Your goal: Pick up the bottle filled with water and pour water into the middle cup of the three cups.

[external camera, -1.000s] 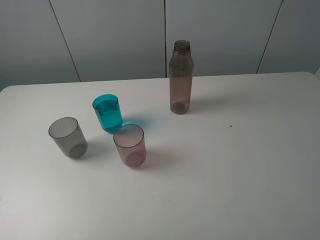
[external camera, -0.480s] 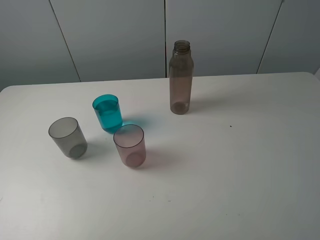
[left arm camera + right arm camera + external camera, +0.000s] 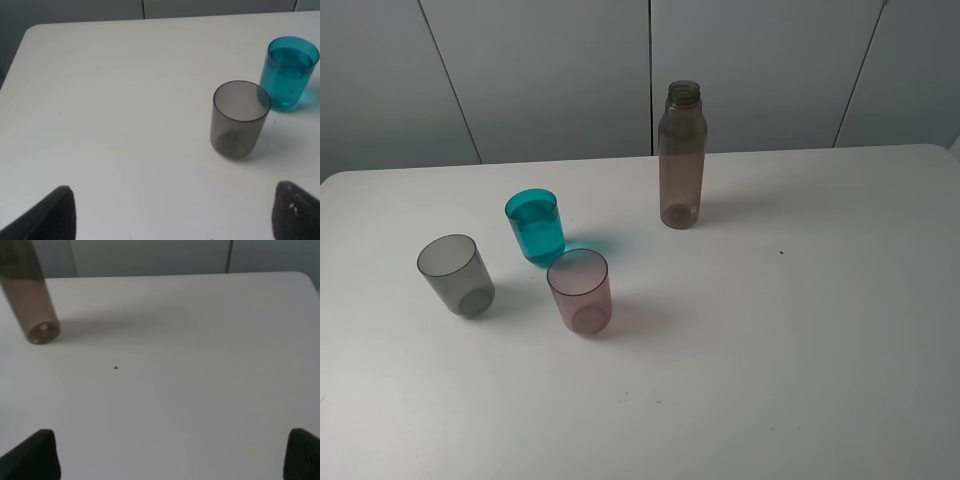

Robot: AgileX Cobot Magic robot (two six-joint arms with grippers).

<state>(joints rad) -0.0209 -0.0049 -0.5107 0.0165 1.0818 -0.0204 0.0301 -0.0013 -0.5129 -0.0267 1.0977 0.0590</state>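
Bottle down, teal cup holding water: the pour looks finished.

The bottle (image 3: 681, 155) stands upright far of centre on the table (image 3: 800, 330), well apart from the cups. Teal cup (image 3: 535, 225) sits left, grey cup (image 3: 456, 275) nearer-left, pink cup (image 3: 580, 291) just near it. Nothing has shifted over the last second. Left gripper (image 3: 170, 210) and right gripper (image 3: 172, 455) both gape wide, empty, back from everything.

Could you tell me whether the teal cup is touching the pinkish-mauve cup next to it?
Apart. In the exterior high view, the pinkish-mauve cup's rim overlaps the teal cup, but their bases stand apart.
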